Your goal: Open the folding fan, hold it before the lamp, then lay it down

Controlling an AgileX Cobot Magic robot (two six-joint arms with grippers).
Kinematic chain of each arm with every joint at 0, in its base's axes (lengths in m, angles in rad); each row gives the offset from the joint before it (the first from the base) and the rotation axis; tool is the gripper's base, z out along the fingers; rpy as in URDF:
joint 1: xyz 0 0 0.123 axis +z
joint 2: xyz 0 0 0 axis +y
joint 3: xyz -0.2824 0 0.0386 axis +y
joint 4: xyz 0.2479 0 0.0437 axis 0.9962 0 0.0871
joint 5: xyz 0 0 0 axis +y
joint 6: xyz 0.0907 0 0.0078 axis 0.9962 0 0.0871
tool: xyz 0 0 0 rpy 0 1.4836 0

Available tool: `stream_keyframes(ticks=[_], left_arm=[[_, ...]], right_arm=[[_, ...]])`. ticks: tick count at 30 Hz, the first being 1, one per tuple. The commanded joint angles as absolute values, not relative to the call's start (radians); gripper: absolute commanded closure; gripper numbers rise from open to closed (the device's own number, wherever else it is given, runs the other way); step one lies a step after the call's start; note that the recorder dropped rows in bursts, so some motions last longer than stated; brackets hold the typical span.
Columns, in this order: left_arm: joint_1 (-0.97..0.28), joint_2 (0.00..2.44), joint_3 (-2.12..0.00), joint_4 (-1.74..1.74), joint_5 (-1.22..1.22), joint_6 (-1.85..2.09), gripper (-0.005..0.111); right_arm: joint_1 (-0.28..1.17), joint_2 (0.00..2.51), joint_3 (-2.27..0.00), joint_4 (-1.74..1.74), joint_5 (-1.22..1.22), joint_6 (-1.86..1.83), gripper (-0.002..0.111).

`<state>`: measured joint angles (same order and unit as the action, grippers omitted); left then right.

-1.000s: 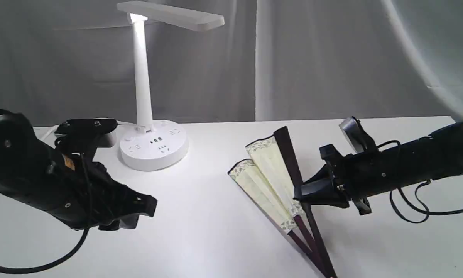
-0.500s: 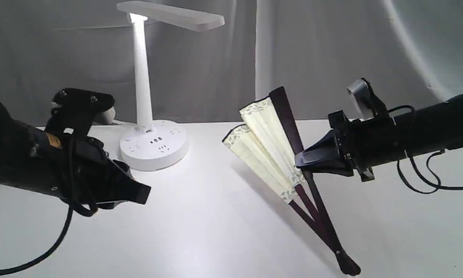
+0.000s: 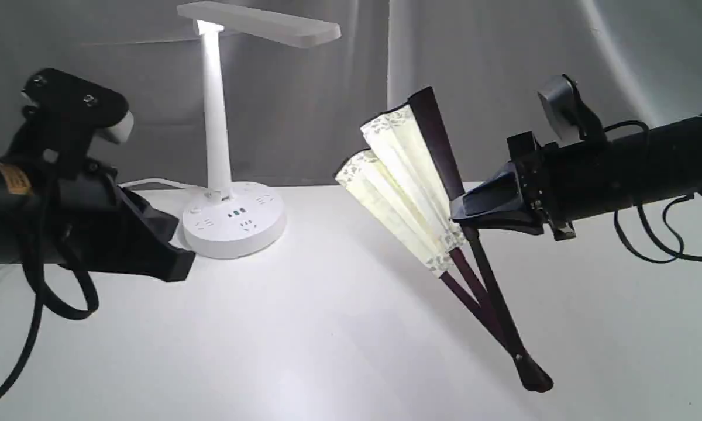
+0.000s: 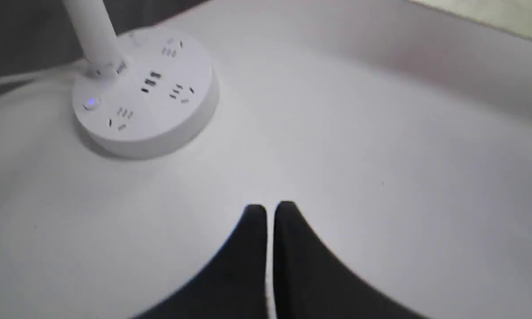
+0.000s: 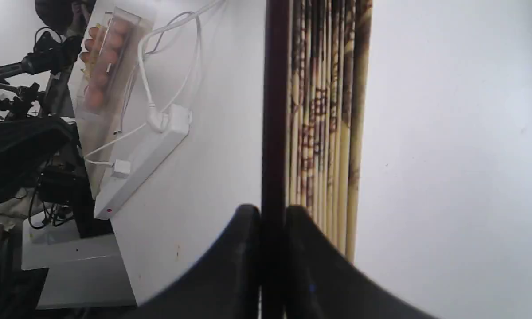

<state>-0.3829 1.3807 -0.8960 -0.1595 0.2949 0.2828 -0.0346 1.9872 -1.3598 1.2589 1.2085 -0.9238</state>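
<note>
Exterior view: the right gripper [image 3: 458,214], clamped on one guard of the folding fan [image 3: 401,190], has raised it above the table [image 3: 327,327], leaf above the jaws, while the left gripper [image 3: 176,266] has closed empty; full opening remains.

Your exterior camera sits above and in front of the tabletop [image 3: 327,351] and faces across it toward the grey curtain [image 3: 503,88]. In that view the lamp [image 3: 216,117] is at eleven o'clock and the folding fan [image 3: 409,187] toward two. Your left wrist camera looks steeply down past the left claw [image 4: 270,208] and, from close in, shares the lamp's round base with the exterior view. Your right wrist camera looks along the right claw [image 5: 272,212], very near the fan. It reaches as far as a power strip [image 5: 146,150] by the tabletop's edge.
</note>
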Motion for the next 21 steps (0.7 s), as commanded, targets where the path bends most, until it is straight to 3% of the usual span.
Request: stream_keyframes(ticks=[1,10,15,21], left_arm=[[-0.388,1.346,-0.809,-0.197,0.12,0.291,0.107],[-0.388,1.338,-0.537,-0.16,-0.396,0.118,0.107],[-0.388,1.338,-0.411,0.1,-0.709,-0.177,0.107],[-0.388,1.396,-0.4,0.203,-0.779,-0.491,0.107]], right_arm=[[-0.037,1.97,-1.363,1.269,1.221,-0.932,0.108],[-0.037,1.97,-1.363,1.269,1.221,-0.932,0.108],[-0.037,1.97,-1.363,1.269,1.221,-0.932,0.108],[-0.037,1.97,-1.363,1.269,1.221,-0.932,0.108]])
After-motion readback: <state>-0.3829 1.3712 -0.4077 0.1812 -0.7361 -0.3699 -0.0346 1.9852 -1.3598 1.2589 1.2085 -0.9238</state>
